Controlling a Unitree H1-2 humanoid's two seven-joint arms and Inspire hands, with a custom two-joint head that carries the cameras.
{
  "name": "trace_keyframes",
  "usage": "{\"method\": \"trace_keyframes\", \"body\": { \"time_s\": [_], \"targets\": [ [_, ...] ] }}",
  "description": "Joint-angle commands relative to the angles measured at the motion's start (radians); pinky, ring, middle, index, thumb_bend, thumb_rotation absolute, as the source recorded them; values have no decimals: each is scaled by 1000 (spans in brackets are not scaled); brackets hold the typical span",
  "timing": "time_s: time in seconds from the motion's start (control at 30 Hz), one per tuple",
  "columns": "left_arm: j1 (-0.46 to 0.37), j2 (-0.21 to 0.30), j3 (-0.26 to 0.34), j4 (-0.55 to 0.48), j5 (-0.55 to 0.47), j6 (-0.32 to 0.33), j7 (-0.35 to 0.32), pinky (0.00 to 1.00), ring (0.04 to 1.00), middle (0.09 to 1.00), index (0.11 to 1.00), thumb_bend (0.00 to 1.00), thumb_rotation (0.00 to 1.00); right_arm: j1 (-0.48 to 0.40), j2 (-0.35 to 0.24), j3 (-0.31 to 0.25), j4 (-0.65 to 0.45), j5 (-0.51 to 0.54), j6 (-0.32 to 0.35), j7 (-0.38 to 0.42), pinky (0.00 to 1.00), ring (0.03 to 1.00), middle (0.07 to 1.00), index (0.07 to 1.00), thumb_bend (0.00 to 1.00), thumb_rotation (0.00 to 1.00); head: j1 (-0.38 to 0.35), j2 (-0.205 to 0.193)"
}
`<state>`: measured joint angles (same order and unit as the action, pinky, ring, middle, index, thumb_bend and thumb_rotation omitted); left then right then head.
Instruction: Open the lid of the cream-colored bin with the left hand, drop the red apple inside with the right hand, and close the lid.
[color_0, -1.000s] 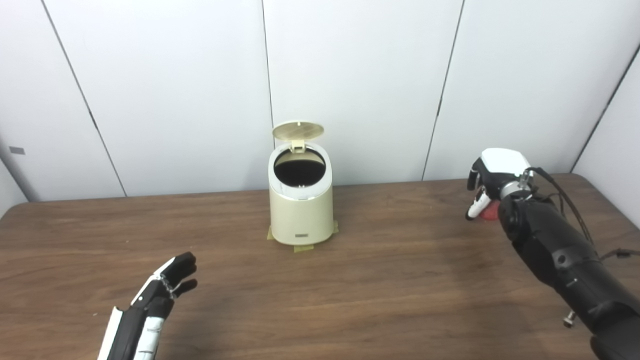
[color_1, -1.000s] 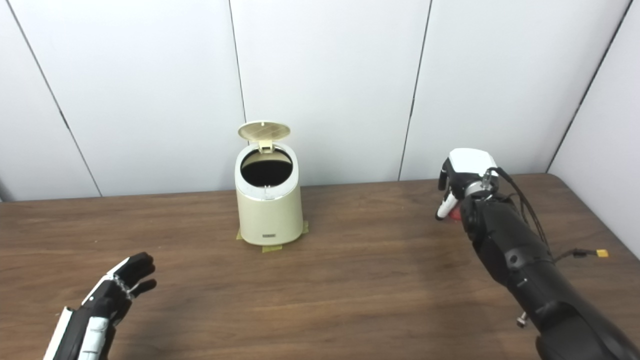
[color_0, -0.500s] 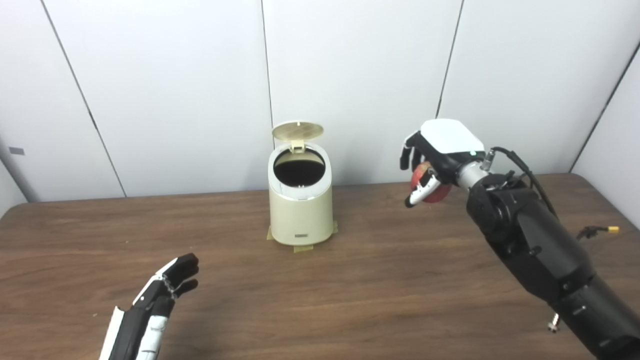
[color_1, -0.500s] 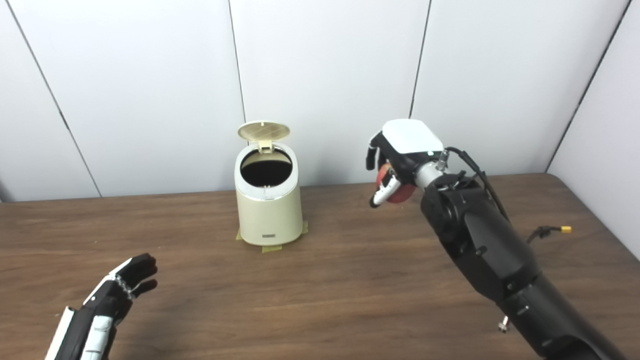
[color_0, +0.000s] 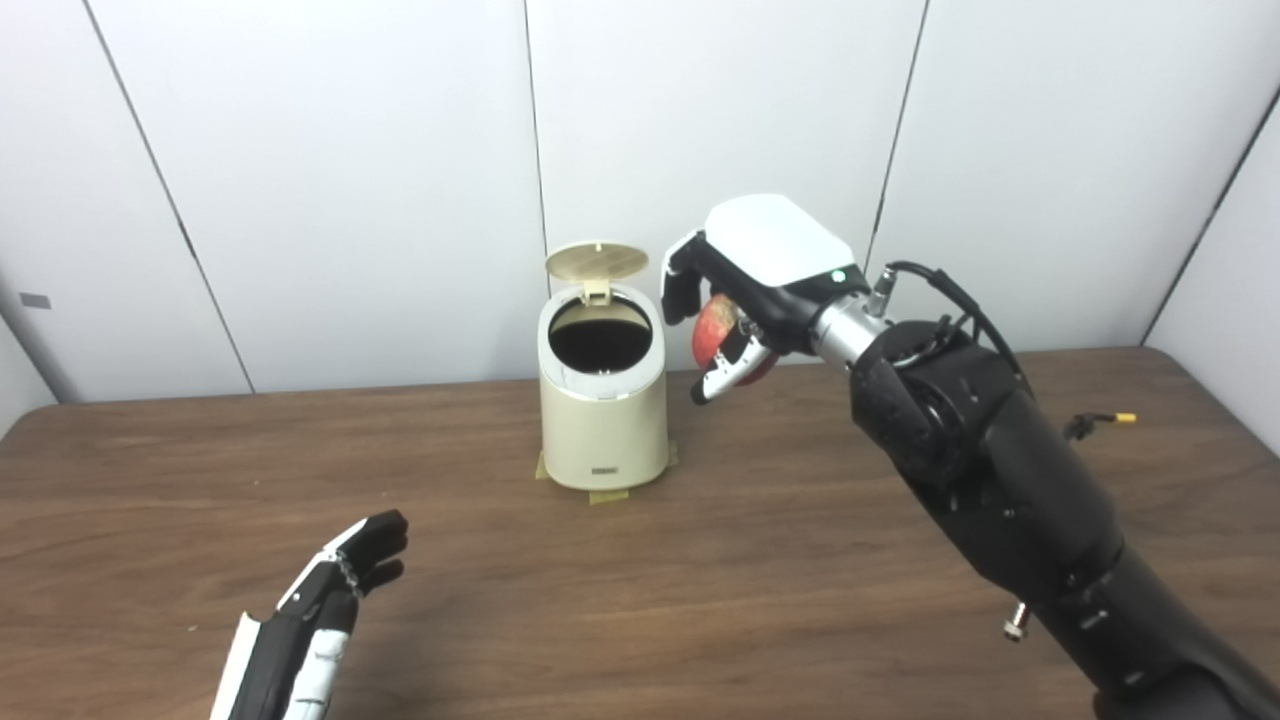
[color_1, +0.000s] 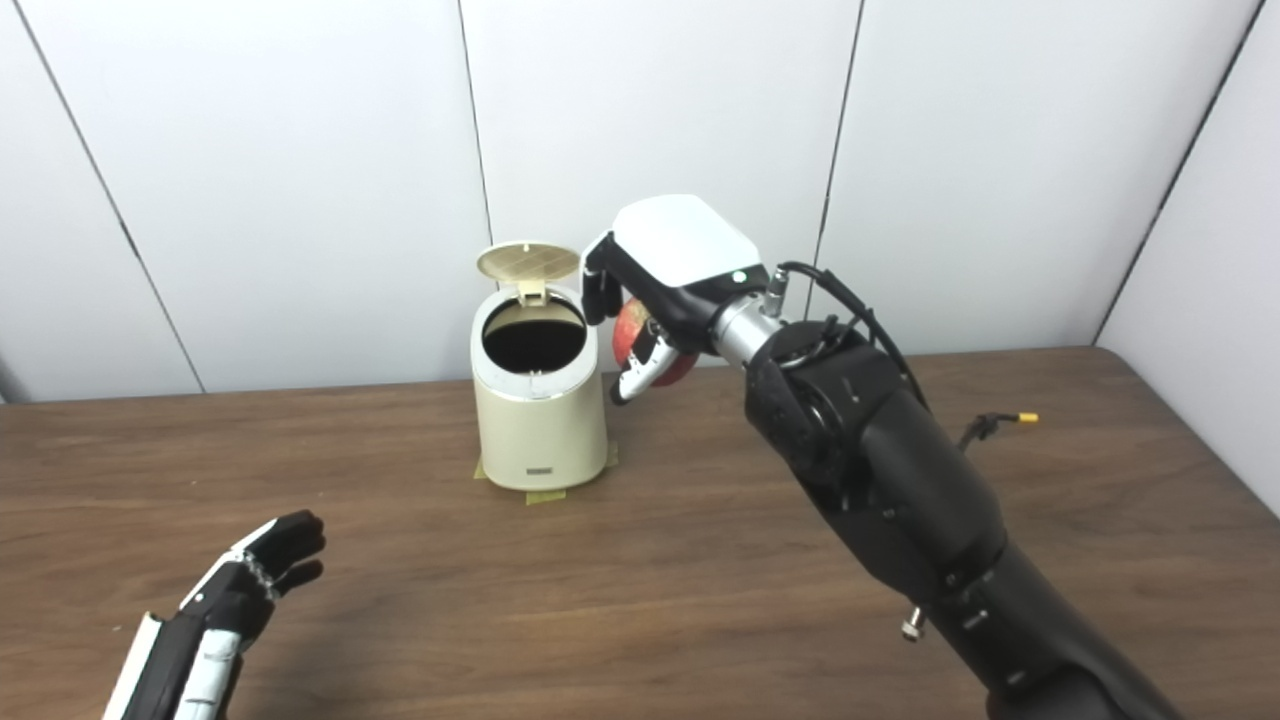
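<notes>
The cream-colored bin (color_0: 603, 420) stands at the table's back middle with its round lid (color_0: 596, 262) tipped up at the rear and its dark mouth showing. My right hand (color_0: 745, 280) is shut on the red apple (color_0: 715, 332) and holds it in the air just right of the bin's rim, about level with the top. In the right eye view the apple (color_1: 633, 335) sits close beside the bin (color_1: 540, 420). My left hand (color_0: 320, 610) is open and empty, low at the table's front left, far from the bin.
The brown wooden table (color_0: 760, 560) runs the full width, with white wall panels behind it. Tape patches lie under the bin's base (color_0: 608, 495). A cable with a yellow tip (color_0: 1100, 420) hangs off the right arm over the table's right side.
My right hand has lifted the apple from the table's right side and carried it left and up to beside the bin's rim. The left hand has barely moved.
</notes>
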<state>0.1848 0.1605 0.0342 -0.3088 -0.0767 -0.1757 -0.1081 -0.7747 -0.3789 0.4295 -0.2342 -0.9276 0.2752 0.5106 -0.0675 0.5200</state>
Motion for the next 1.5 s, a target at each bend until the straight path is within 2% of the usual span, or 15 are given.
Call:
{"method": "trace_keyframes", "body": {
  "time_s": [0.0,0.03,0.1,0.17,0.4,0.67,0.77,1.13,1.47],
  "targets": [
    [-29,-25,-1,-12,2,-32,14,828,855,854,832,580,839,-54,14,-20,-13,-16,-23,-24,577,431,533,454,522,0,-1,1],
    [-30,-26,-2,-12,2,-33,14,830,857,855,833,572,838,-51,28,-26,-5,-5,-35,-35,518,423,534,457,522,0,1,-1],
    [-31,-28,-3,-11,12,-40,17,821,853,853,829,560,837,-44,55,-39,12,21,-61,-67,310,397,526,468,519,0,3,-3],
    [-31,-30,-6,-12,11,-36,19,821,855,853,827,562,833,-40,80,-41,39,24,-107,-123,262,392,525,473,517,0,5,-5],
    [-29,-33,-17,-17,19,-30,29,823,861,855,825,563,836,-55,117,-42,146,2,-199,-228,327,445,564,446,511,0,9,-8],
    [-26,-38,-27,-17,9,-33,38,816,856,855,827,561,821,-69,149,-54,337,42,-382,-459,323,432,563,450,511,0,15,-13],
    [-27,-40,-30,-14,1,-38,38,814,856,854,823,556,808,-76,156,-57,401,41,-430,-526,336,436,563,450,511,0,15,-14],
    [-26,-41,-41,-17,5,-37,43,812,850,850,820,538,801,-114,169,-38,622,-6,-543,-793,328,426,565,462,510,0,19,-13],
    [-22,-43,-47,-25,11,-30,49,827,860,851,818,537,801,-154,174,-7,773,-14,-618,-923,361,452,562,448,510,0,22,-12]
  ]
}}
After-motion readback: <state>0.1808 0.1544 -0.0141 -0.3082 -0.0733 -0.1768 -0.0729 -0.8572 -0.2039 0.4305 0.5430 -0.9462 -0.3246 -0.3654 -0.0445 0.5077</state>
